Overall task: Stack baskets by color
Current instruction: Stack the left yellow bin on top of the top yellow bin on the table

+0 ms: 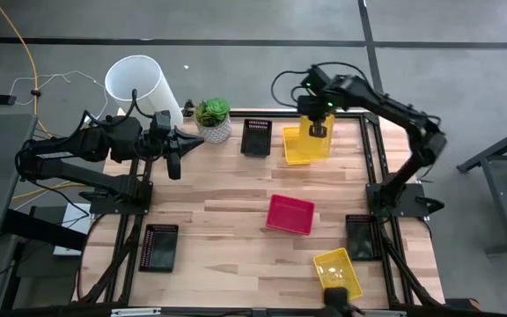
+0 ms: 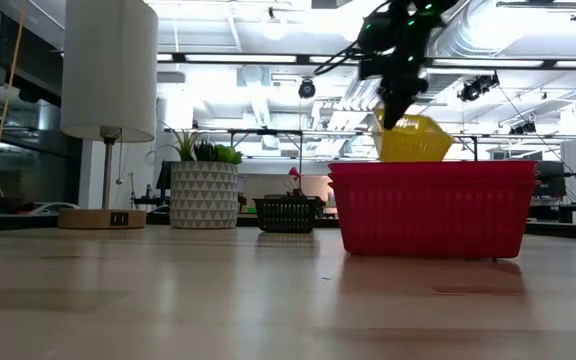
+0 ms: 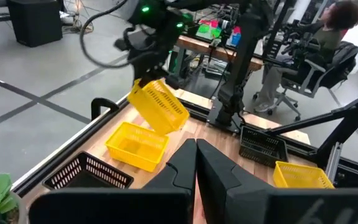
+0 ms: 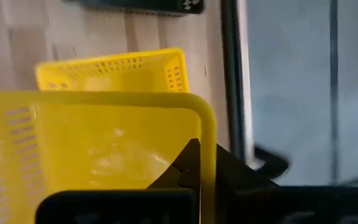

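My right gripper [image 1: 317,129] is shut on a yellow basket [image 3: 160,106] and holds it in the air over a second yellow basket [image 1: 299,148] that rests on its base at the table's far right. A red basket [image 1: 290,214] sits mid-table, and a third yellow one [image 1: 337,269] lies near the front right. One black basket [image 1: 256,136] stands at the far edge beside the plant. Two more black baskets [image 1: 158,246] [image 1: 359,236] lie at the left and right sides. My left gripper [image 1: 192,141] hovers shut over the far left, holding nothing. My right gripper grips one wall of the yellow basket at its rim [image 4: 205,134], close to a rounded corner. One finger [image 4: 188,163] is inside the basket and the other is outside. The fingers come steeply from above. The basket hangs tilted below them, clear of the basket underneath.
A white pot with a green plant [image 1: 212,119] and a big white cylinder [image 1: 139,84] stand at the far left. Bare wood lies between the red basket and the left side. Dark frame rails run along the table's edges. A seated person [image 3: 303,43] shows beyond the table.
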You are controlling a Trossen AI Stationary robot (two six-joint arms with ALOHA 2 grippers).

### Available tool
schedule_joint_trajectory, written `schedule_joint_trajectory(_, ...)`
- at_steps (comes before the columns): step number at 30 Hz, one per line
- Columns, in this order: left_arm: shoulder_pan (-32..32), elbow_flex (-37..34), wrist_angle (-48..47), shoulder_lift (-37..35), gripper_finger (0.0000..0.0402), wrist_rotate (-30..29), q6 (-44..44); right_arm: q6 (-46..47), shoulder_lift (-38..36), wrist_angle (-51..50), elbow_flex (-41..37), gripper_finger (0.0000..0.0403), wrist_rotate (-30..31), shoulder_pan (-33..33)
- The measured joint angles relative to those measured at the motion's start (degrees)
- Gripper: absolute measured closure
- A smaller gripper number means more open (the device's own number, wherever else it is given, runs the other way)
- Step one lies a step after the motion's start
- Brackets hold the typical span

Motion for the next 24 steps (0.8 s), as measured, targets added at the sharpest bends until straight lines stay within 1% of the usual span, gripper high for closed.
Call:
schedule_joint_trajectory(3,0.00,0.00,0.02,0.00,0.0401,0.01,0.01,-9.46,4.76,-0.04,3.60,0.0403,-0.09,0.19)
schedule_joint_trajectory(6,0.00,0.00,0.02,0.00,0.0401,-0.04,0.02,-12.86,9.13,0.06,6.50,0.0403,-0.09,0.55)
schedule_joint_trajectory(10,0.00,0.00,0.02,0.00,0.0401,-0.19,0.03,-13.55,13.29,0.06,8.54,0.0403,-2.05,0.91)
schedule_joint_trajectory(15,0.00,0.00,0.02,0.00,0.0401,-0.20,-0.14,-13.33,16.72,0.06,8.54,0.0403,-2.25,1.27)
schedule_joint_trajectory(24,0.00,0.00,0.02,0.00,0.0401,-0.21,-0.02,-12.16,19.05,0.52,8.50,0.0403,-3.23,1.27)
